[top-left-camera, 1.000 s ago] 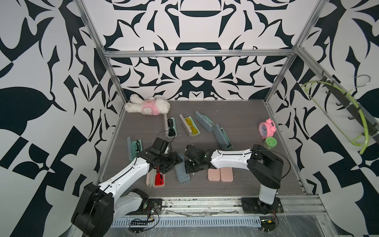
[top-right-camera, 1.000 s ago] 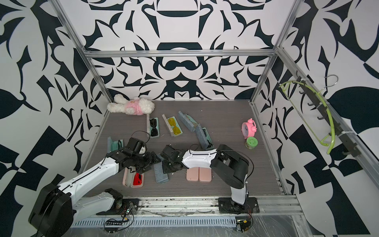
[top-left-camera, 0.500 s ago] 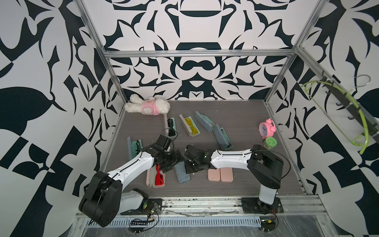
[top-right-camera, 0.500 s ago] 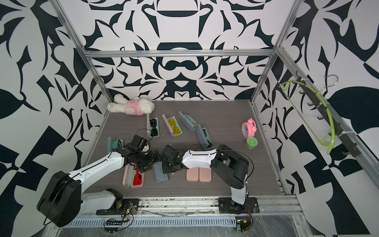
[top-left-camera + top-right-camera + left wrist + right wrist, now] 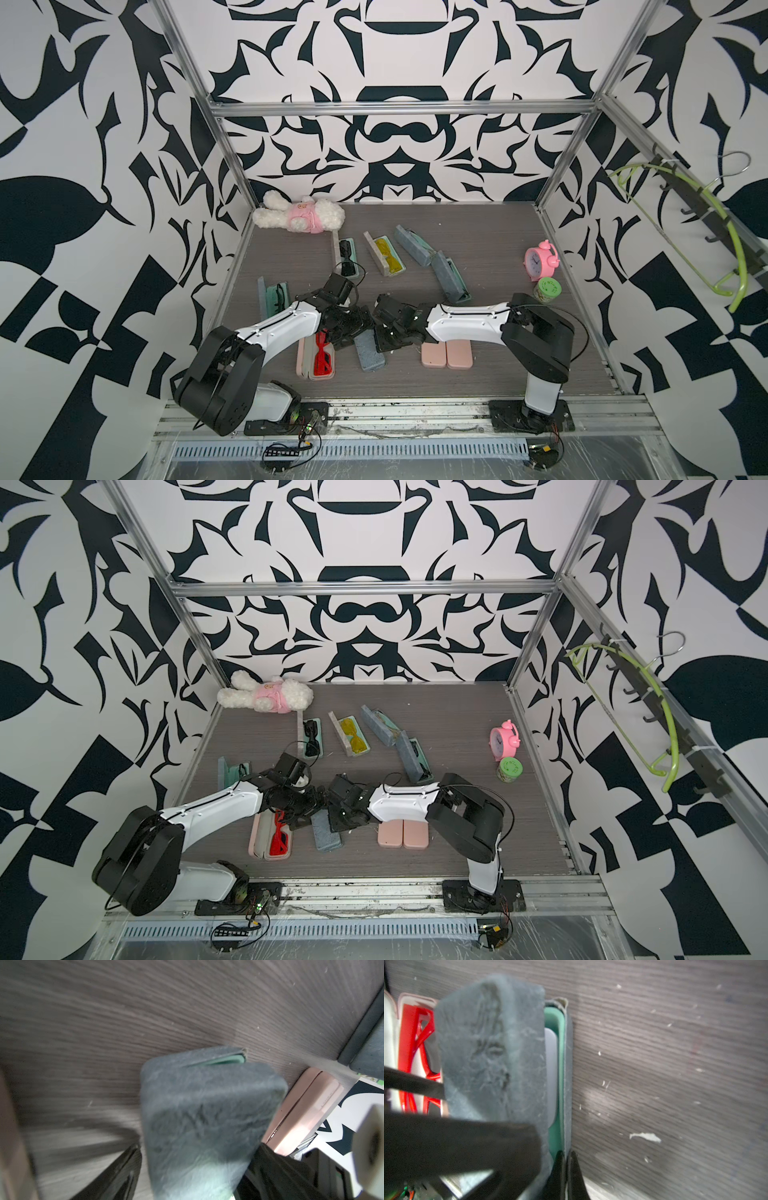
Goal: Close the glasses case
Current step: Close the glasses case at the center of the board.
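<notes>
The grey-blue glasses case lies near the table's front, between my two arms. In the right wrist view its lid tilts over the green-lined base, with a gap still showing. My right gripper is shut on the base's thin grey wall. My left gripper is open and straddles the case, one finger standing a little off its side. In the left wrist view only a narrow green slit shows under the lid.
An open pink case with red glasses lies right beside the grey case. Two shut pink cases sit under my right arm. Several open cases, a plush toy, a pink clock and a green jar stand farther back.
My left arm's shoulder and elbow have risen and its wrist has edged right and toward the back, the gripper staying at the grey case. The right arm has held still.
</notes>
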Robot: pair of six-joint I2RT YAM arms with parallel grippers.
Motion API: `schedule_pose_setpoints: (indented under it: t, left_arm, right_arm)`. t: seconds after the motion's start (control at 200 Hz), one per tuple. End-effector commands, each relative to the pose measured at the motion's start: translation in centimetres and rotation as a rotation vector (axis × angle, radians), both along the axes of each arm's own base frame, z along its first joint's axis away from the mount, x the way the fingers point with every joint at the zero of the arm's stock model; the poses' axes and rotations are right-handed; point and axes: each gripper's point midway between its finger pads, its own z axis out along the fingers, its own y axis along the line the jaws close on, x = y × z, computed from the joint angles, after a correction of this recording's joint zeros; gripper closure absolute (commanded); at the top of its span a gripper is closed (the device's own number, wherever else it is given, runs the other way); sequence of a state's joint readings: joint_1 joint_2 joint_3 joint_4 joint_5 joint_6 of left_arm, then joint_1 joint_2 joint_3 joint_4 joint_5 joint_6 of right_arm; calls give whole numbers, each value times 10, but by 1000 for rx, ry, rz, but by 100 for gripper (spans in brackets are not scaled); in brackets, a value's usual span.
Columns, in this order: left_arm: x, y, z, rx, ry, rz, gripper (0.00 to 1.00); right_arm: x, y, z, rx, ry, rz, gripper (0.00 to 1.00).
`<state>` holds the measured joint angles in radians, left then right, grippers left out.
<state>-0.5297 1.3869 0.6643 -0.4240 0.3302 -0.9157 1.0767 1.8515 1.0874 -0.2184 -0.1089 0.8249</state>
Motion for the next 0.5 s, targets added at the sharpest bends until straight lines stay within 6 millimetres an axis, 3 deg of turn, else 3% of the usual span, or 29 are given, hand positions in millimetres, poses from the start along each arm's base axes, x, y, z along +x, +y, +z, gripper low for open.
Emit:
schedule_pose_setpoints:
  t: [0.0,0.175,0.22,0.495]
  left_arm:
    - [0,-5,-1,-2,-2,-31,12]
    - [-3,-5,-5,5,6,-43,14]
    - [-4,-5,-6,8,10,-44,19]
    - [-9,0,-12,35,21,-64,26]
  right_arm:
    - [-5,4,18,24,-21,28,95]
    - [-5,3,21,28,-25,28,95]
    - [-5,3,21,32,-26,28,95]
    - [-6,5,29,61,-31,34,93]
